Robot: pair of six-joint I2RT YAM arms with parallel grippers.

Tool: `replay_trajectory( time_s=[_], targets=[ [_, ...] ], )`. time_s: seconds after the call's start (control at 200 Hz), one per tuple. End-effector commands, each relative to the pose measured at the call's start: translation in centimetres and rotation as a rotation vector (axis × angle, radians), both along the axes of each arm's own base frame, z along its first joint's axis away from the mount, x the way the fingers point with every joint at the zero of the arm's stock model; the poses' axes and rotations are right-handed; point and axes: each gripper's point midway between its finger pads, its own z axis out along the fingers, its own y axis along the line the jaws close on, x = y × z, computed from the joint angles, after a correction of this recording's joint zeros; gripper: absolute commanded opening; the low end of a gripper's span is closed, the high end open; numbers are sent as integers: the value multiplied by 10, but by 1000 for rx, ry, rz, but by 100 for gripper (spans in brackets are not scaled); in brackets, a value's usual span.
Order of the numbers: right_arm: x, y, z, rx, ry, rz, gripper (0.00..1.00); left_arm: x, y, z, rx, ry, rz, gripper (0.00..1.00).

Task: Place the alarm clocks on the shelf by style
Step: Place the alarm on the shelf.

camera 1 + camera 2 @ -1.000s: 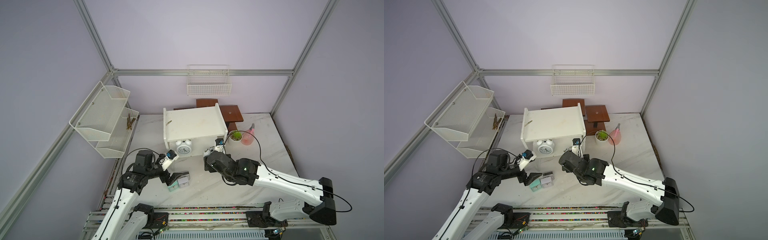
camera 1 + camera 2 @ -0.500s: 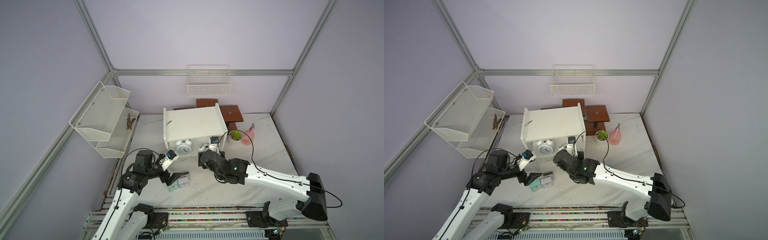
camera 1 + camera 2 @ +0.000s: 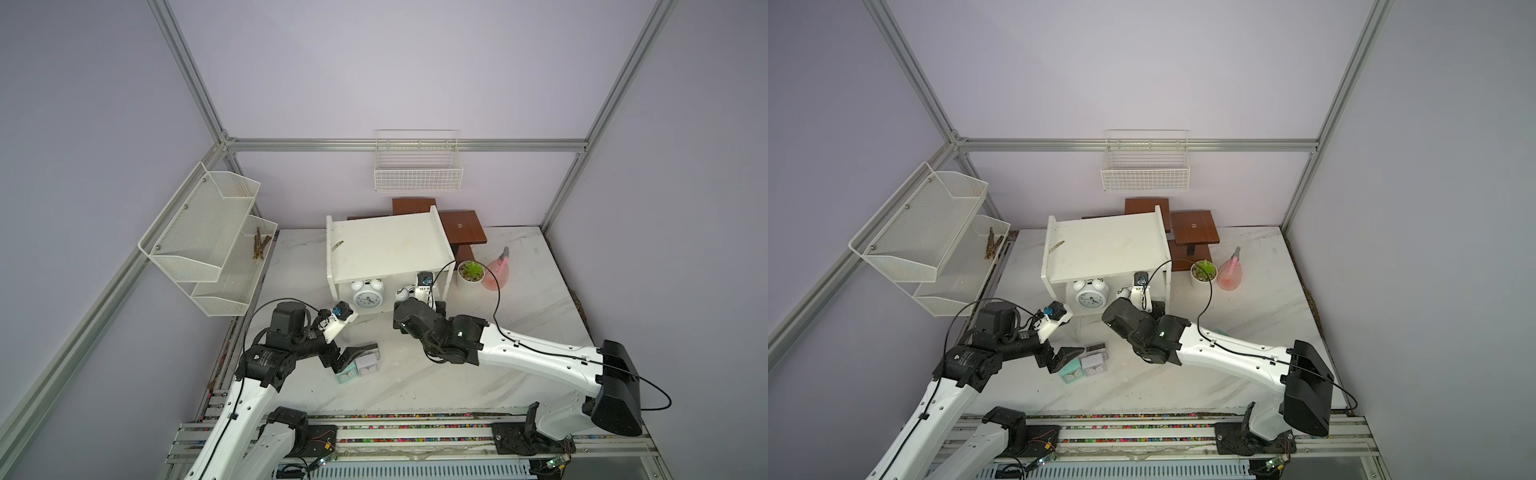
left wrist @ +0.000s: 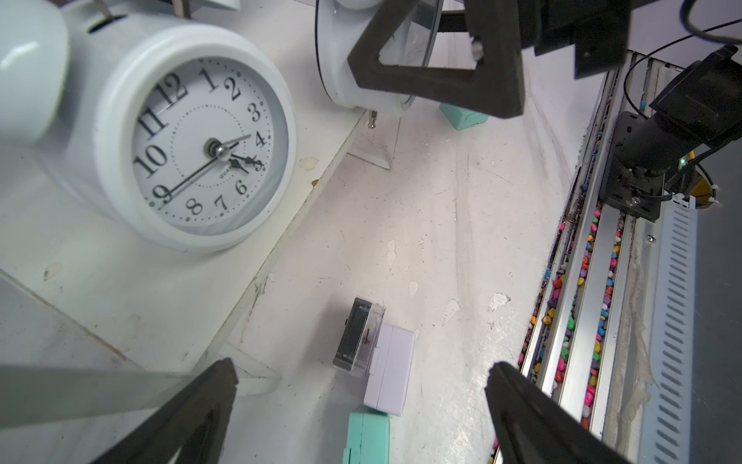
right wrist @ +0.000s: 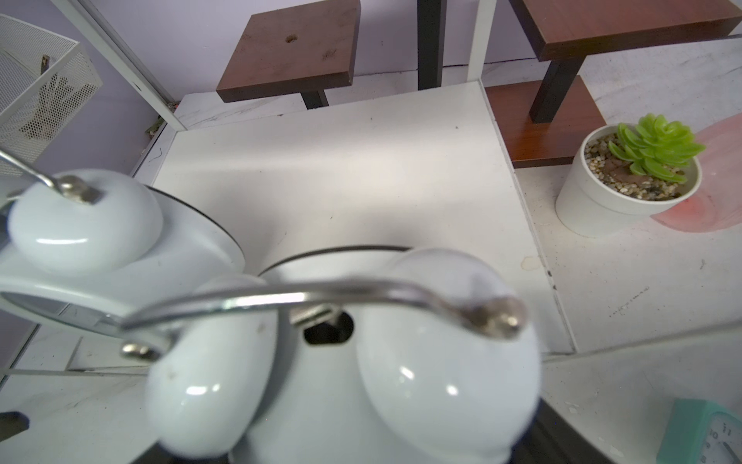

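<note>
Lavender walls and a white marble-patterned tabletop (image 3: pixel 519 374) are seen around the shelf (image 3: pixel 386 245), a white 2-tier unit of flat, scuffed boards. The right gripper (image 3: pixel 411 297) is closed partway around 1 round twin-bell clock (image 5: pixel 345 381), glossy white with a bent metal handle. It is held at the lower board's front edge, just beside the other twin-bell clock (image 3: pixel 365 296); 2 are counted there. The left gripper (image 4: pixel 361 366) is spread wide and holds nothing. It is poised above 3 boxy square clocks clustered on the tabletop: the near mint clock (image 3: pixel 1072 374), the white clock (image 3: pixel 1093 365) and the dark-framed clock (image 3: pixel 1096 350). A 4th square one, the far mint clock (image 5: pixel 706 436), is seen beside the right arm.
</note>
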Motion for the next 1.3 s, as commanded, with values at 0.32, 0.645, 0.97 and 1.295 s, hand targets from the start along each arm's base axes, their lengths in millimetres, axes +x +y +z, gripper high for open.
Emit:
replay_trajectory(
  time_s=[0.32, 0.645, 0.97, 1.295],
  targets=[
    [19, 10, 33, 154, -125, -34, 49, 0, -3, 6, -23, -18, -9, 100],
    [23, 4, 23, 161, -143, -82, 50, -2, -4, 5, -24, -16, -15, 100],
    [26, 0, 16, 141, -152, -116, 55, -3, -4, 4, -24, -13, -17, 100],
    [32, 8, -2, 108, -130, -124, 59, -3, -4, 3, -24, -8, -17, 100]
  ],
)
